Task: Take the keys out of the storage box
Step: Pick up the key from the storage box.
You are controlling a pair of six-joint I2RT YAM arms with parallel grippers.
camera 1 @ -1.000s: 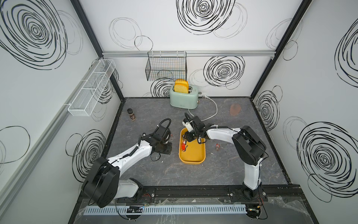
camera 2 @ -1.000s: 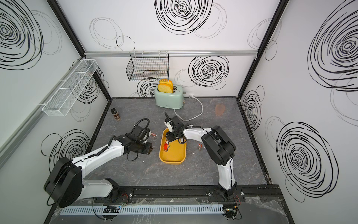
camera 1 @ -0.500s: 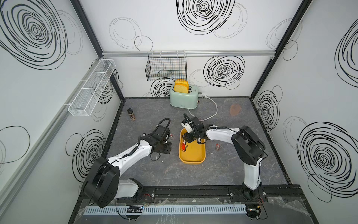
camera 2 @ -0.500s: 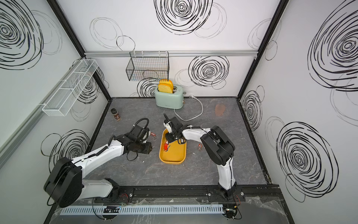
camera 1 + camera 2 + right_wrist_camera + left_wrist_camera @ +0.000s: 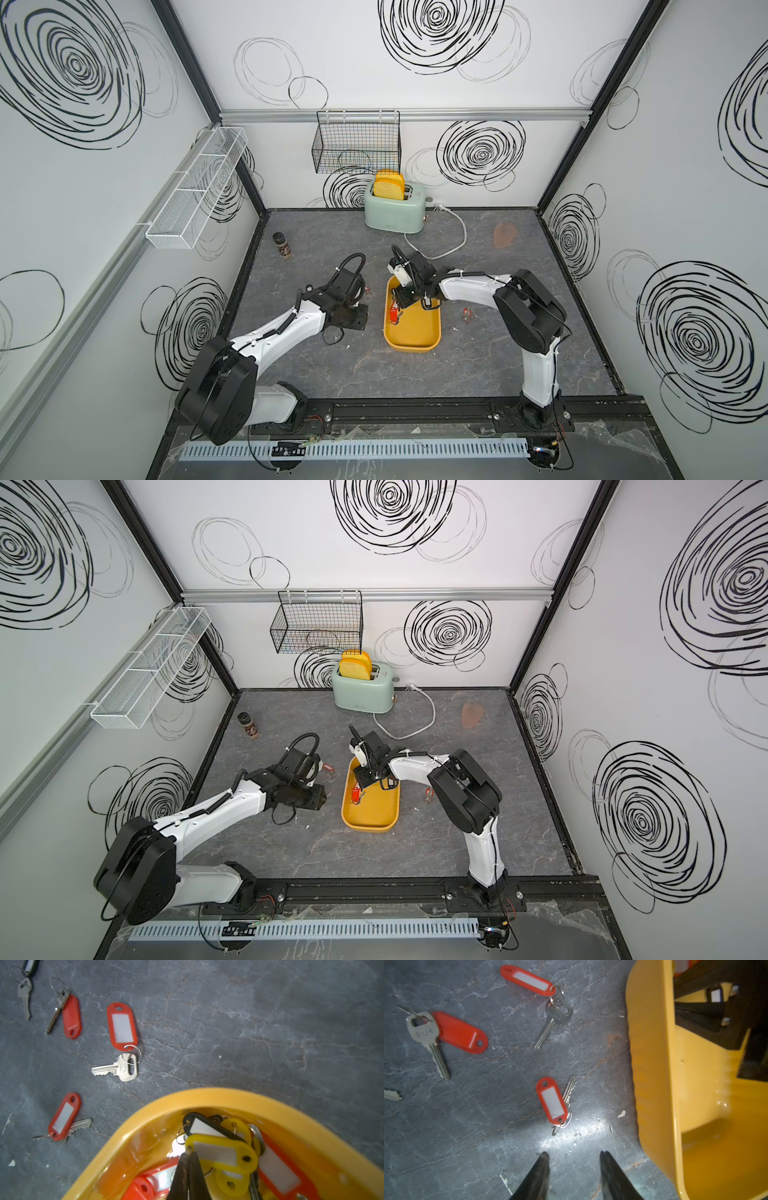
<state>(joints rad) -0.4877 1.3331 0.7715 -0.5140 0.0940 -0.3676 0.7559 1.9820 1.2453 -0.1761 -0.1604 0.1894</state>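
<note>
Mustard-yellow storage box (image 5: 411, 332) lies w/ its long axis front-to-back, toward the toaster (image 5: 395, 212). We see the keys (image 5: 278, 1169) heaped at its far end, tags crossing. Right gripper (image 5: 189, 1150) is pinched tight at a yellow tag's (image 5: 220, 1153) edge; can't tell if it grips anything. Left gripper (image 5: 573, 1155) is spread, empty, over the table (image 5: 467, 1136) beside the box. Nearby a red-tagged key (image 5: 552, 1098) lies parallel to the box wall, blade pointing away from that gripper.

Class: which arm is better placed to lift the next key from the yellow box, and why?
Right. The right gripper is shut inside the storage box, at the keys; the left gripper hangs open over the table outside it.
</note>
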